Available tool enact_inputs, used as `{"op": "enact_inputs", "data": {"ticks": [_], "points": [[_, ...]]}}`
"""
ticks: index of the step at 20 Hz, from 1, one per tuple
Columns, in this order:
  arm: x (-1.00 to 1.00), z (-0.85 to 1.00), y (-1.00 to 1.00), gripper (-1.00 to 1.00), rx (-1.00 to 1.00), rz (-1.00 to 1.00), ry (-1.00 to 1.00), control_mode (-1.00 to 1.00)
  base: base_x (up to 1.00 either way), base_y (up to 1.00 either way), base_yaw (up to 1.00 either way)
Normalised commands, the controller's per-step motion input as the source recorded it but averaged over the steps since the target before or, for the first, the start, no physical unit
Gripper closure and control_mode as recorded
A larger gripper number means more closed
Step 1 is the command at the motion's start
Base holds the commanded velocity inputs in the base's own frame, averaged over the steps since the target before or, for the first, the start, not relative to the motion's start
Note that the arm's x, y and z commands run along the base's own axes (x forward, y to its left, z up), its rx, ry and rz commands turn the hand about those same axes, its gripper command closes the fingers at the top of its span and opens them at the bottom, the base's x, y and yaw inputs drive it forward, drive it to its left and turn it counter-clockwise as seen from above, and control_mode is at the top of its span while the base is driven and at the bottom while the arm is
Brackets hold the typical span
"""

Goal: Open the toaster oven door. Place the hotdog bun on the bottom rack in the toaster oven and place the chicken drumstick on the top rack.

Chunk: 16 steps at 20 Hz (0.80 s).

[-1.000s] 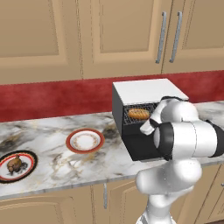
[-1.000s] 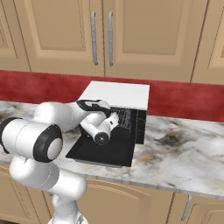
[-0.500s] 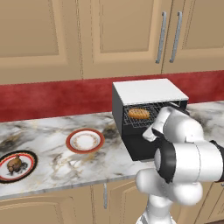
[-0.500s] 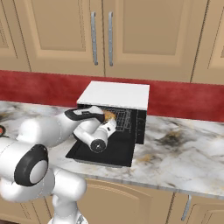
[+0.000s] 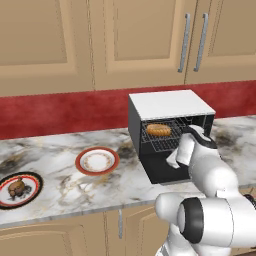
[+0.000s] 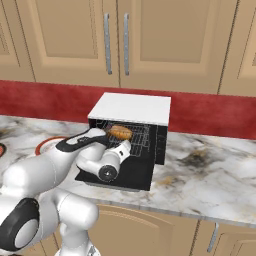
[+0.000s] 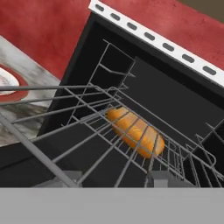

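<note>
From your left, the drumstick [image 5: 16, 187] sits on the dark-rimmed plate [image 5: 31, 195] at 9 o'clock, the red-rimmed plate [image 5: 97, 161] lies mid-counter, and the bun [image 5: 158, 130] rests on a rack [image 5: 165, 142] inside the open oven [image 5: 170, 106], where your gripper [image 7: 114, 180] waits with fingers spread open.

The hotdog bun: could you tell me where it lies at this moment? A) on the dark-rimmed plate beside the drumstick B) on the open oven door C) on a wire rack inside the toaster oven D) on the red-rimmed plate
C: the hotdog bun lies on a wire rack inside the toaster oven, whose door is folded down.
</note>
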Motion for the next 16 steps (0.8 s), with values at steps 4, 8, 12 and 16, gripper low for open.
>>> {"op": "enact_inputs", "data": {"ticks": [4, 8, 12, 16], "points": [[-0.43, -0.01, -0.02, 1.0, 0.05, -0.02, 0.06, -1.0, 0.0, 0.0, 0.0], [-0.42, 0.0, -0.03, 1.0, 0.04, -0.02, 0.08, -1.0, 0.0, 0.0, 0.0], [-0.45, -0.03, -0.05, 1.0, 0.03, -0.02, 0.1, -1.0, 0.0, 0.0, 0.0], [-0.53, 0.0, -0.07, 1.0, 0.04, -0.02, 0.11, -1.0, 0.0, 0.0, 0.0]]}}
